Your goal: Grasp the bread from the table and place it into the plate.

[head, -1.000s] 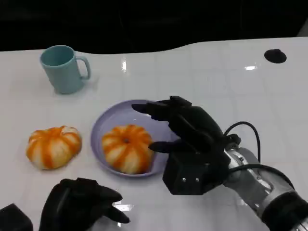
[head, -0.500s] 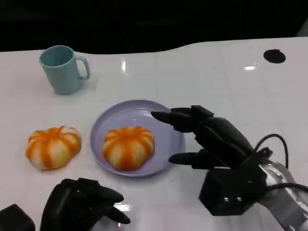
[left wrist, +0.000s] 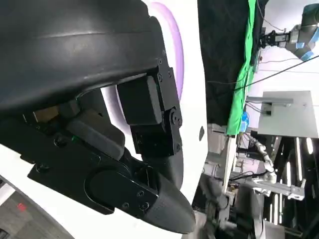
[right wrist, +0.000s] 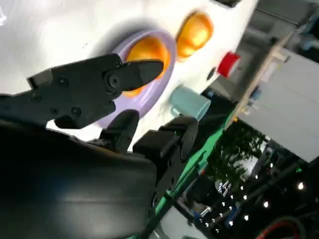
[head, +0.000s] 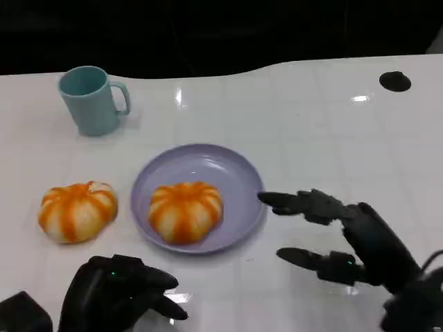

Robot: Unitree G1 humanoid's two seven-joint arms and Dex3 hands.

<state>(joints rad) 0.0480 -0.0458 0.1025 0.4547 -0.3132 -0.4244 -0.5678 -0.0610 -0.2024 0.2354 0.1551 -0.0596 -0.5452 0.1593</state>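
In the middle of the white worktop [head: 311,124] we see a purple plate [head: 235,181] with one orange bread [head: 185,211] lying in it. Another bread [head: 76,210] lies on the worktop beside the plate. A blue cup [head: 88,99] stands near the far edge. Our right hand [head: 349,242] is just beside the plate, fingers [head: 294,203] spread, holding nothing. Our left hand [head: 118,294] is near the front edge, fingers curled in on nothing.
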